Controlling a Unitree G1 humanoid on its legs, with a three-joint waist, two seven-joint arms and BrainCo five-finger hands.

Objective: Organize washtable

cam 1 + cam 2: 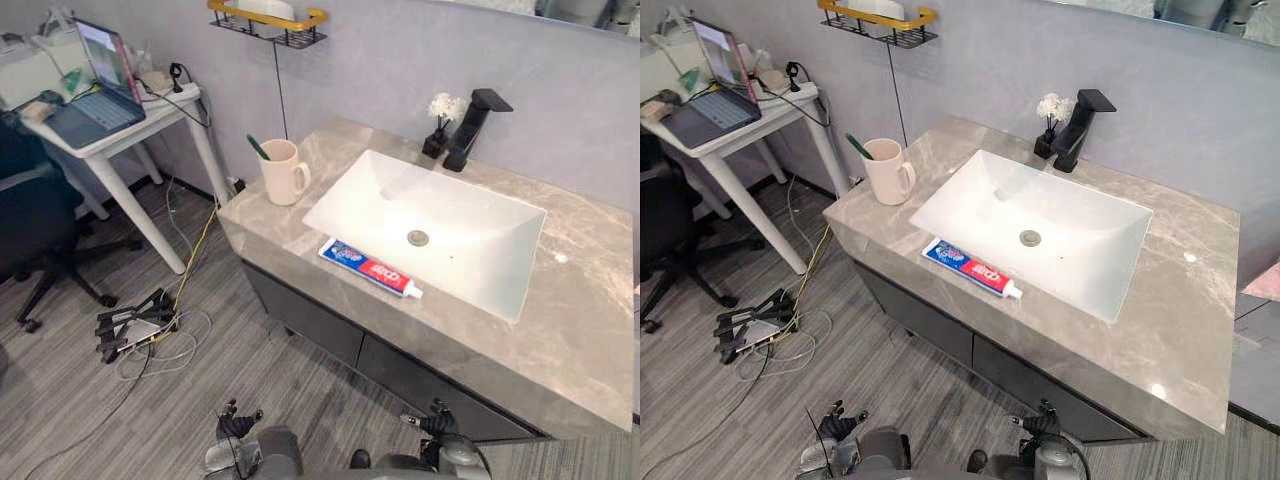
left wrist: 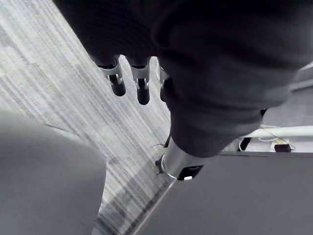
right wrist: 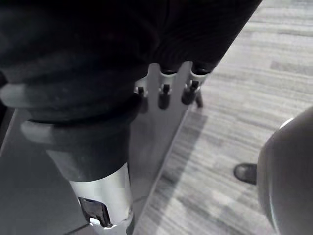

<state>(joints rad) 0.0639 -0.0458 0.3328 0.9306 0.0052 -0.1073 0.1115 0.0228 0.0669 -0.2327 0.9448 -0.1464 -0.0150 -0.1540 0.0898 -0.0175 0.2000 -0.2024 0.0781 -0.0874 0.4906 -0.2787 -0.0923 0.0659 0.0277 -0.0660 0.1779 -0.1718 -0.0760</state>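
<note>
A grey marble washtable [image 1: 565,345] holds a white rectangular sink [image 1: 478,240]. A red, white and blue toothpaste tube [image 1: 370,267] lies flat on the counter along the sink's front rim. At the counter's left end stands a cream mug [image 1: 283,172] with a green toothbrush [image 1: 258,147] in it. Both hands hang low over the floor in front of the cabinet, well short of the counter. My left hand [image 1: 232,425] and my right hand [image 1: 436,420] have relaxed fingers [image 2: 117,82] [image 3: 164,95] and hold nothing.
A black faucet [image 1: 470,125] and a small vase of white flowers [image 1: 441,120] stand behind the sink. On the wall above the mug hangs a yellow and black wire shelf [image 1: 268,22]. A white desk with a laptop [image 1: 100,95], an office chair [image 1: 30,220] and a black floor stand [image 1: 135,325] are at the left.
</note>
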